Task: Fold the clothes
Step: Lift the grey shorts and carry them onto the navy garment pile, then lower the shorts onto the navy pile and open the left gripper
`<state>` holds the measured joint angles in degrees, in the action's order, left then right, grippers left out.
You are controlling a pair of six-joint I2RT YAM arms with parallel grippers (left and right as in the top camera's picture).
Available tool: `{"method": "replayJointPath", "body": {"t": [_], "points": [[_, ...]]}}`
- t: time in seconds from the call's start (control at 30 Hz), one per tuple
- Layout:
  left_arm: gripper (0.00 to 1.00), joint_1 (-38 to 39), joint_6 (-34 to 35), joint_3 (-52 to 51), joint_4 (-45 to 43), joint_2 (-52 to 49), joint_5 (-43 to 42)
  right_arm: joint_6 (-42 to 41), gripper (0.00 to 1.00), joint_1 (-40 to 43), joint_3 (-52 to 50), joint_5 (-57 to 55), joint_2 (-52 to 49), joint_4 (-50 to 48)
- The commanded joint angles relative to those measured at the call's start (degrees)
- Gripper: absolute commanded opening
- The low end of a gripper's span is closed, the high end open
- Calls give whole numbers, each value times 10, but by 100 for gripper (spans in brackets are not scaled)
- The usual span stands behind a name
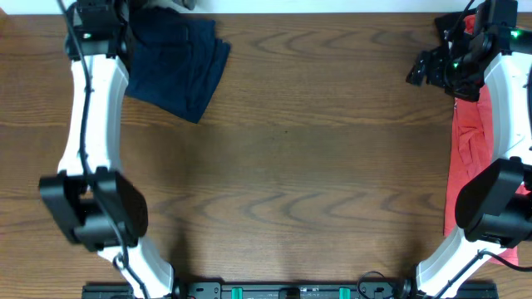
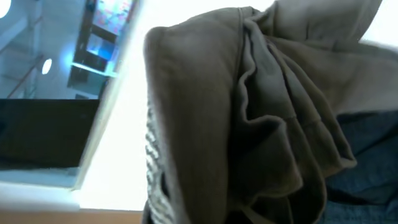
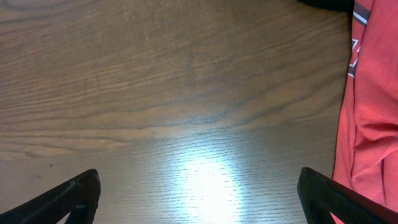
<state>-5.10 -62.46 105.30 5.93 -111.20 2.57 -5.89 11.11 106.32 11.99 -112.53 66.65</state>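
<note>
The grey-taupe shorts (image 2: 249, 118) fill the left wrist view in a bunched heap, right up against the camera, and hide my left fingers. A sliver of them shows at the table's far edge (image 1: 170, 4). My left gripper (image 1: 96, 15) is at the far left corner, beside a folded navy garment (image 1: 179, 62) that also shows in the left wrist view (image 2: 367, 155). My right gripper (image 3: 202, 202) is open and empty over bare wood. It is at the far right in the overhead view (image 1: 422, 73), just left of a red garment (image 1: 470, 141) (image 3: 370, 93).
The brown wooden table (image 1: 316, 149) spans the view. The red garment lies along the right edge, partly under my right arm. A dark shape (image 3: 326, 3) sits at the top edge of the right wrist view. The arm bases stand at the near edge.
</note>
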Motion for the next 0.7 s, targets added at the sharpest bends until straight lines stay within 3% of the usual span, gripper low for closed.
{"method": "replayJointPath", "body": {"t": [0.0, 0.13, 0.37, 0.57, 0.63, 0.67], "points": [[6, -13, -25, 9, -8, -47, -19, -9, 99, 4, -4, 5, 3, 0], [6, -20, -24, 9, 42, -86, -12, -9, 99, 4, -4, 5, 3, 1], [6, -11, -21, 9, 238, -94, -5, -9, 99, 4, -4, 5, 3, -6], [9, 29, 35, 9, 379, -94, -7, -23, 99, 4, -4, 5, 3, -17], [17, 46, 47, 9, 413, -94, -7, -23, 99, 4, -4, 5, 3, -17], [39, 54, 47, 9, 430, -94, -7, -23, 99, 4, -4, 5, 3, -17]]}}
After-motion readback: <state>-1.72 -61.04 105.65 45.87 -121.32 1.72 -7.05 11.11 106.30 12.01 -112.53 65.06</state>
